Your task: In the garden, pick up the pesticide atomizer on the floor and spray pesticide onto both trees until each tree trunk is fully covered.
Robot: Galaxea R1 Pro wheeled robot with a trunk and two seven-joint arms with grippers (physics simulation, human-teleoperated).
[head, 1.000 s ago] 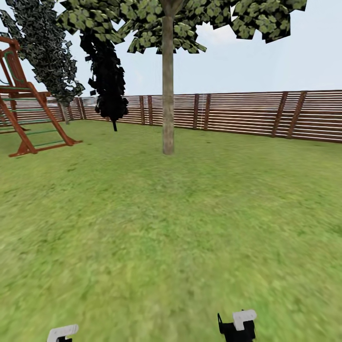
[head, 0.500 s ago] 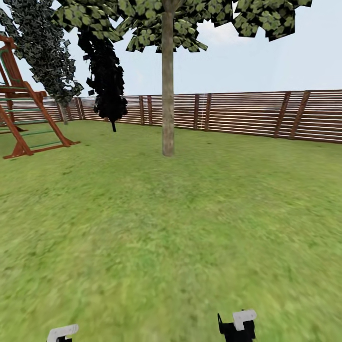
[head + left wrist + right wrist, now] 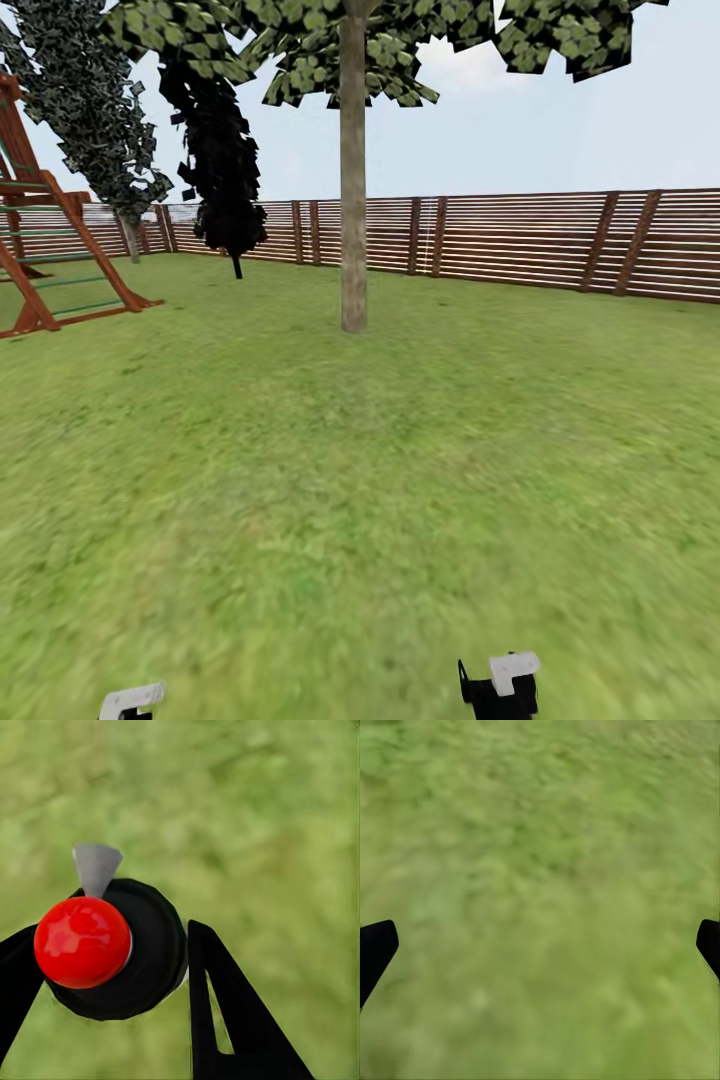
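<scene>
The tree trunk [image 3: 353, 180] stands on the lawn [image 3: 360, 480] with the slatted fence [image 3: 520, 238] behind it. Left of the trunk and farther back stands a cypress-like tree [image 3: 222, 160]; farther left still is a wooden climbing frame [image 3: 50, 250], also before the fence.

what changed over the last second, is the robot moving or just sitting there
The whole head view has shifted: the play frame slid left and the tree trunk sits slightly lower, so the camera moved. The left gripper stays shut on the atomizer; the right gripper stays open.
</scene>
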